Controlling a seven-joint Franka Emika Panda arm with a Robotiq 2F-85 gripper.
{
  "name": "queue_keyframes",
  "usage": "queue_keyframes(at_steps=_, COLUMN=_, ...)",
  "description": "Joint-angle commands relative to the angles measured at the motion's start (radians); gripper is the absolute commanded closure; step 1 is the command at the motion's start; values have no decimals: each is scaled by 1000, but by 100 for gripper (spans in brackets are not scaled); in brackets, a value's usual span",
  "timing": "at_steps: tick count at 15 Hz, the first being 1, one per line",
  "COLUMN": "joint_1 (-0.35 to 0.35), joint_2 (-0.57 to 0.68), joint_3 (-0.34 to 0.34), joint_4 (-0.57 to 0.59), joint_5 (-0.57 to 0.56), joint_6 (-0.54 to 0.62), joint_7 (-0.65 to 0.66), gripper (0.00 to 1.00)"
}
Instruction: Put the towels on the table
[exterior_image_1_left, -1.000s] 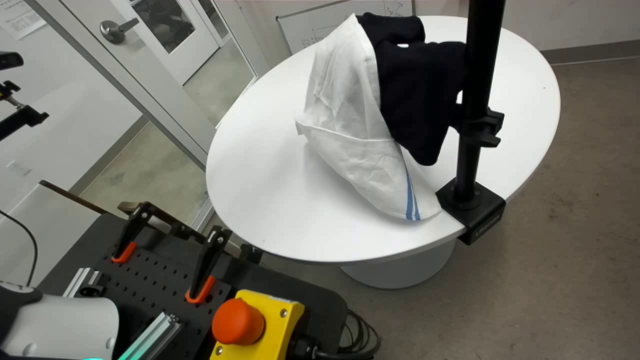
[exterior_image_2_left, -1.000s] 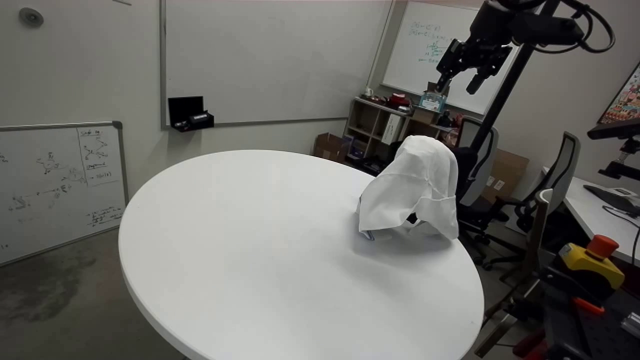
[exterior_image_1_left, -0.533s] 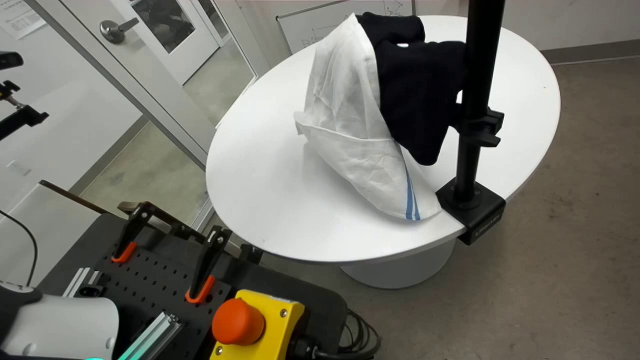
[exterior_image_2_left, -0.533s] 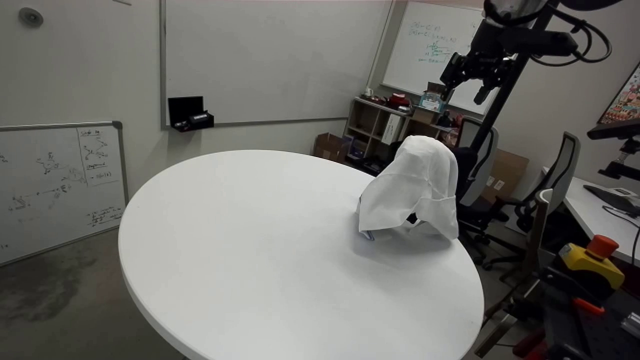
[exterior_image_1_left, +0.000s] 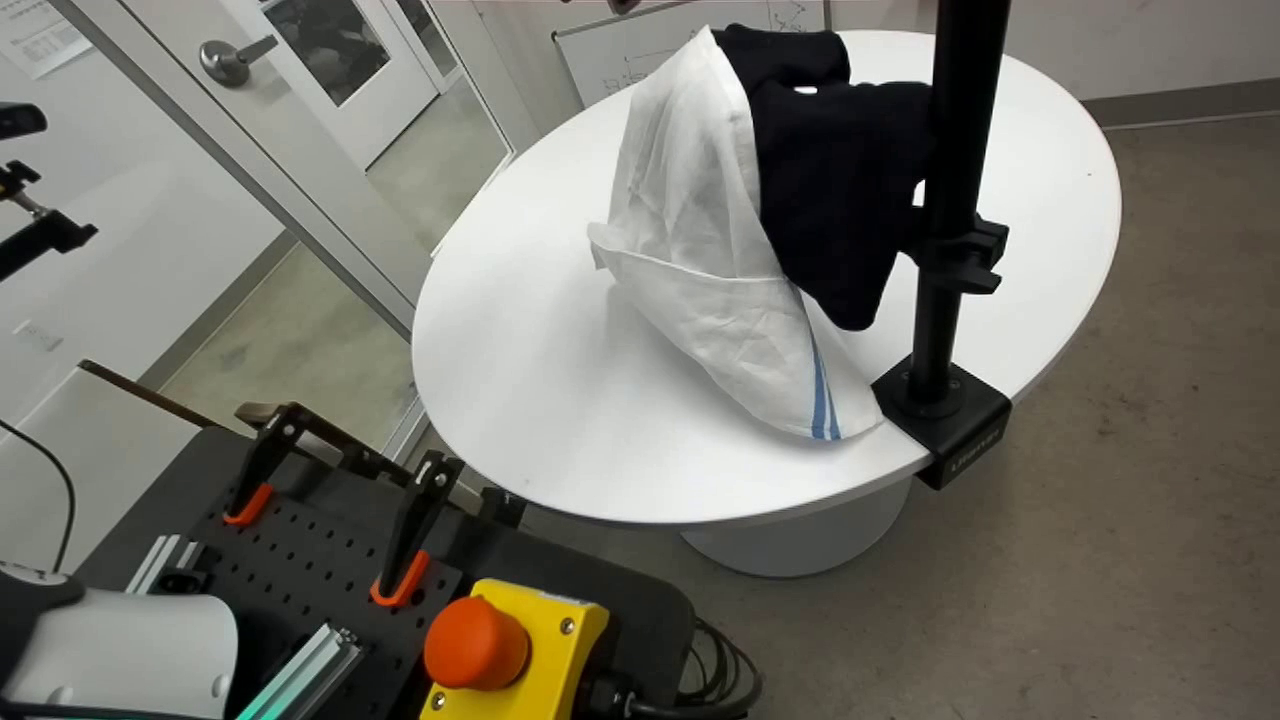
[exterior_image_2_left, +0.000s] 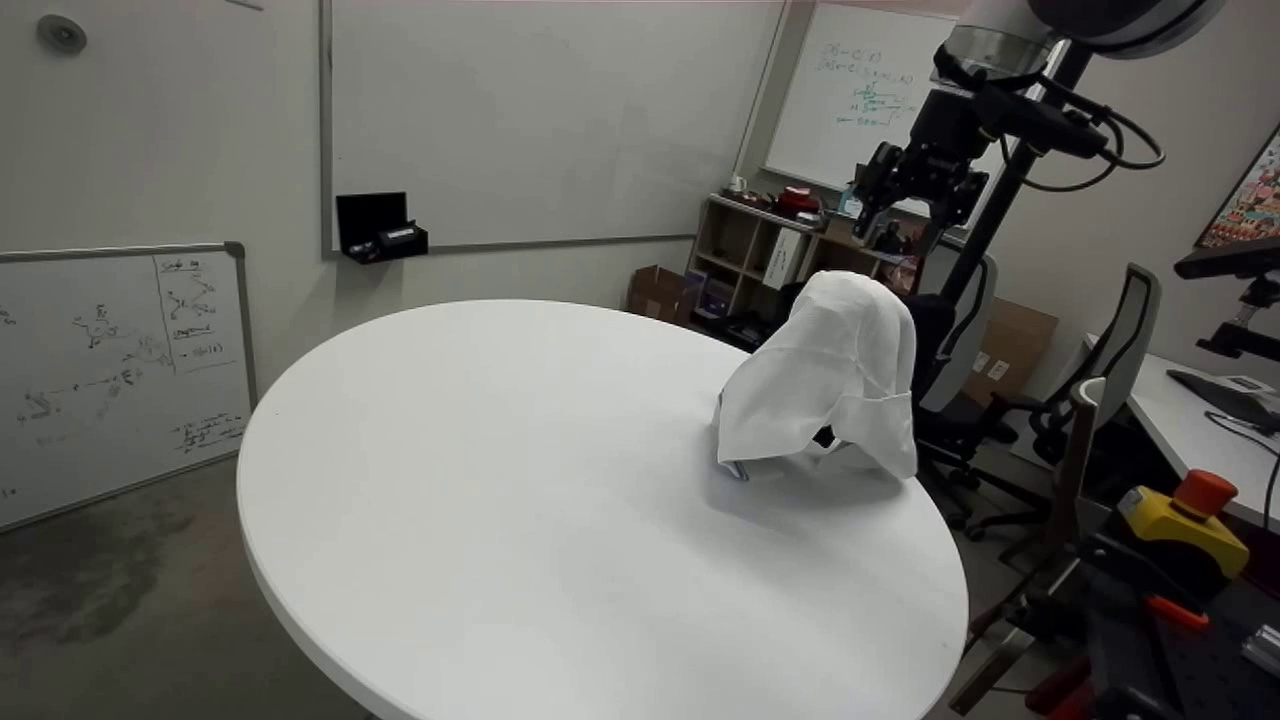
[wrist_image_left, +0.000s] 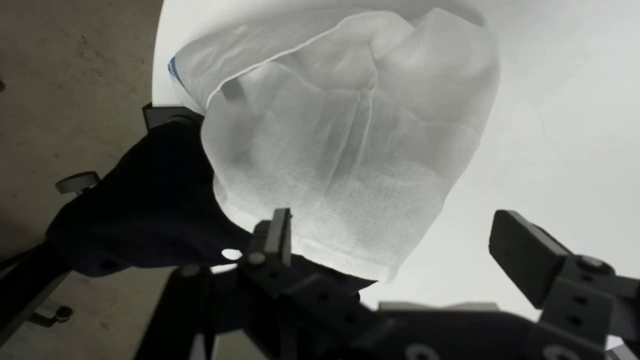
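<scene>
Black two-fingered pincer (wrist_image_left: 391, 219), jaws apart, hangs above the blue-striped white cloth towel (wrist_image_left: 340, 150); likely grasp approach; next, descend and pinch.

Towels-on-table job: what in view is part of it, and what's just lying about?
Part of it:
blue-striped white towel
dark towel
round white table
gripper, jaws open

Not part of it:
black post
yellow button box
orange-tipped clamps
large whiteboard
office chair
</scene>
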Motion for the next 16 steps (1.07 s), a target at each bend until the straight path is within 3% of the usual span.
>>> queue_keyframes(at_steps=1, joint_1=21, joint_2=60, joint_3=-31, joint_4=66, joint_5=16, joint_6=-17, joint_7=-31, gripper=0)
queue_keyframes(at_steps=13, joint_1=47, joint_2=176, joint_3=-80, joint_4=121, joint_5=-19, joint_6=8, joint_7=8, gripper=0)
queue_keyframes(at_steps=16, joint_1=54, joint_2=193, joint_3=-89, joint_4=129, joint_5=-15, joint_6=12, joint_7=9, gripper=7)
